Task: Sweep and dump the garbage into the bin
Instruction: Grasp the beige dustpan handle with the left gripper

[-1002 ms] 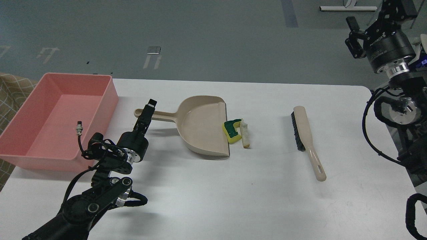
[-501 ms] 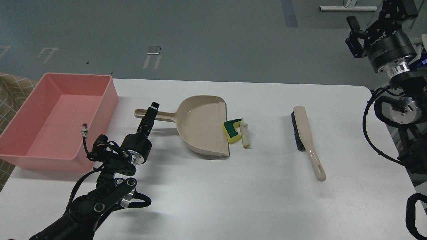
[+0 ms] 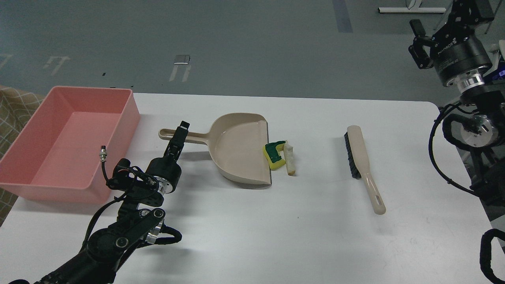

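Note:
The yellow sponge piece with a green top [image 3: 275, 154] and the whitish bread-like wedge [image 3: 290, 158] lie together on the white table, touching the lip of the beige dustpan [image 3: 240, 152]. The pink bin [image 3: 127, 118] stands at the table's left end and nothing shows inside it. My left gripper [image 3: 180, 135] is over the dustpan's handle [image 3: 193, 137], seen edge-on as one dark shape. My right gripper [image 3: 416, 42] is raised high beyond the table's right end, its fingers apart and empty.
A beige hand brush with black bristles [image 3: 362, 165] lies right of the scraps, handle toward me. My right arm's joints and cables [image 3: 469, 130] hang by the table's right edge [image 3: 440, 108]. A patterned cloth [image 3: 12, 106] shows behind the bin.
My left arm has shifted a little to the right and forward, bringing its gripper closer over the dustpan's handle. The right arm, dustpan, scraps and brush have not moved.

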### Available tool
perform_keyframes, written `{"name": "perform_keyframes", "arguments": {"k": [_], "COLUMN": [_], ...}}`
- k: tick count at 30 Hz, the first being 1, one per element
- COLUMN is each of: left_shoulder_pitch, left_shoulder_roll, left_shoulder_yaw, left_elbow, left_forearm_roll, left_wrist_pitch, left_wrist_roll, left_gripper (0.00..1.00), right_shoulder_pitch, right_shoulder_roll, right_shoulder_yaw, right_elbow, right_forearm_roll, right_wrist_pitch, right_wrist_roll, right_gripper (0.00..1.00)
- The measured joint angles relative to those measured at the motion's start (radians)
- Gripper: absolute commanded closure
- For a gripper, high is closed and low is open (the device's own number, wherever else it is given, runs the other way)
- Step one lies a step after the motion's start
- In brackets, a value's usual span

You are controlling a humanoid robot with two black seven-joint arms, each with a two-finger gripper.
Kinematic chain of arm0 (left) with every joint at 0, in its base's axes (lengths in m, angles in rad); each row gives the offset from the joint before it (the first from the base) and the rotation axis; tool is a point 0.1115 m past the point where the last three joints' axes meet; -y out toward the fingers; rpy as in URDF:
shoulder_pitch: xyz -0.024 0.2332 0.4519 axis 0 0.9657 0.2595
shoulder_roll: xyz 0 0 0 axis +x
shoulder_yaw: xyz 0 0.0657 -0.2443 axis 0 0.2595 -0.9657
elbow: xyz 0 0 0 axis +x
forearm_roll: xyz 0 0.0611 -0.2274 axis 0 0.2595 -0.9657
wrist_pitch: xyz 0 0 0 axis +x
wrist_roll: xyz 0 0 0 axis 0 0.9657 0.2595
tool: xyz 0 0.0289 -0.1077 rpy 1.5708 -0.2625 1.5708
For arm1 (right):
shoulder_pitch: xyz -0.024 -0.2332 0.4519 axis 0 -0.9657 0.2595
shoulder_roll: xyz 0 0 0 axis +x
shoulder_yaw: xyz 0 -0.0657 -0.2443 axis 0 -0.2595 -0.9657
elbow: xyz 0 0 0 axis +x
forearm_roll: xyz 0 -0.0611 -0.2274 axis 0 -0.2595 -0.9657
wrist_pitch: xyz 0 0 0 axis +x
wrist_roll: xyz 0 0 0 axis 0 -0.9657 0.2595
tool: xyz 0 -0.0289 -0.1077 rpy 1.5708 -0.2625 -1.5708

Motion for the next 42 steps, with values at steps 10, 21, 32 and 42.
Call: {"name": "perform_keyframes", "arguments": {"k": [10, 21, 32, 42], "left_shoulder_pitch": [-0.002, -0.004, -0.028, -0.041], "left_shoulder_roll": [-0.003, -0.015, -0.015, -0.015], "left_shoulder_yaw": [-0.001, 0.0, -0.001, -0.001], "left_elbow": [0.021, 0.026, 0.022, 0.012], "left_forearm_roll": [-0.005, -0.012, -0.009, -0.008], "left_wrist_pitch": [0.0, -0.003, 0.022, 0.026], "left_wrist_roll": [0.013, 0.048, 0.065, 0.062], "left_gripper": [0.55, 1.0, 1.0, 1.0], "right_shoulder_pitch": [-0.001, 0.0, -0.002, 0.006], "right_shoulder_roll": [0.0, 0.0, -0.13, -0.512], "right_shoulder_yaw": [0.0, 0.0, -0.126, -0.504], "right_elbow": [0.002, 0.008, 0.073, 0.337], "right_forearm_roll": [0.0, 0.0, 0.0, -0.004], "right_wrist_pitch": [0.0, 0.001, 0.011, 0.011], "right_wrist_roll": [0.0, 0.0, -0.006, -0.025], "right_gripper": [0.0, 0.0, 0.0, 0.0]}}
